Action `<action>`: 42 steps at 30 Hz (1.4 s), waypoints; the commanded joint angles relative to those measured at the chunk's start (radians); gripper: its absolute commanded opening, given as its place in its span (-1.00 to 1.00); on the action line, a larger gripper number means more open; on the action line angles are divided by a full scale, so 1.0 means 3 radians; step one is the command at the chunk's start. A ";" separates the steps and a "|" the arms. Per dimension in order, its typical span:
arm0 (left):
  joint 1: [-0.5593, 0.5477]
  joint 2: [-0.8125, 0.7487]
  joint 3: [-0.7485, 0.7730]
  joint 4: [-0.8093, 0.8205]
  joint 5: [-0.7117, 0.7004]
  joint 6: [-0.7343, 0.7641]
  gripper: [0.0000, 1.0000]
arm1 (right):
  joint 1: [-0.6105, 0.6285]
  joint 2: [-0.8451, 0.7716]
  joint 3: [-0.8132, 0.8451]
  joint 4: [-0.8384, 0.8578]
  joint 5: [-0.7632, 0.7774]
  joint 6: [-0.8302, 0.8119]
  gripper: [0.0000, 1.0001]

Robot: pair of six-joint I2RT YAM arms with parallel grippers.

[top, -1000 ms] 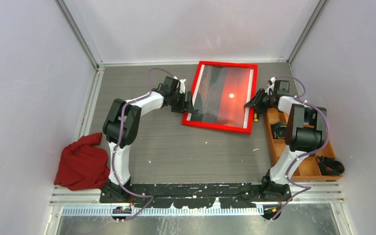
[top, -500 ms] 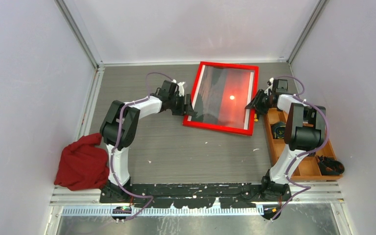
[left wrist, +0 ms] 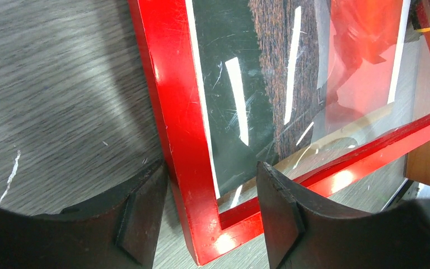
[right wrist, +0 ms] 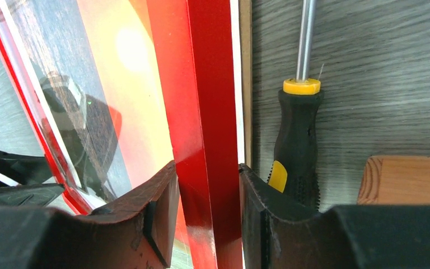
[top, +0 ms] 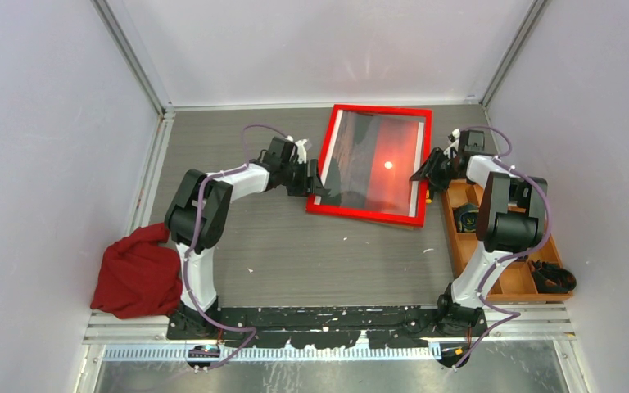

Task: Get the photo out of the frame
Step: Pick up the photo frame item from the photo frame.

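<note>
Black fingers of the right gripper [right wrist: 207, 168] pinch the right rail of the red frame [right wrist: 201, 84], one finger on each side, and both touch it. Just beside the outside finger lies a screwdriver [right wrist: 297, 145] with a black and yellow handle and a metal rod. A thin brown board edge [right wrist: 245, 56] shows between the rail and the screwdriver. A wooden tray [top: 459, 246] sits along the right edge of the desk [top: 295, 246], close to this gripper.

The left gripper [left wrist: 210, 168] is spread wide around the left rail of the frame, near its closest corner. The outside finger is right by the rail, and there is a gap between the rail and the inside finger.

The frame sits near the far edge of the desk, between the two grippers. The photo [top: 377, 164] is inside it, behind shiny glass [left wrist: 241, 101], with a red sky and a small bright sun. A red cloth [top: 135, 274] is bunched up by the near left corner.
</note>
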 commanded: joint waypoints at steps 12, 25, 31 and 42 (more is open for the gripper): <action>-0.0001 -0.0189 -0.0070 -0.0109 0.0056 -0.0014 0.22 | -0.0035 -0.0426 0.0112 0.0156 -0.0859 0.0159 -0.08; 0.0044 -0.0204 -0.0062 -0.0095 0.0061 -0.0021 0.22 | -0.0076 -0.0469 0.0000 0.0565 -0.1306 0.0625 -0.07; 0.0072 -0.0206 -0.0053 -0.0090 0.0066 -0.0021 0.22 | -0.0079 -0.0492 -0.0055 0.0788 -0.1456 0.0851 -0.22; 0.0229 -0.0320 -0.0004 -0.0190 0.0071 0.0061 0.22 | -0.0022 -0.0360 0.0075 0.0736 -0.1493 0.0919 -0.68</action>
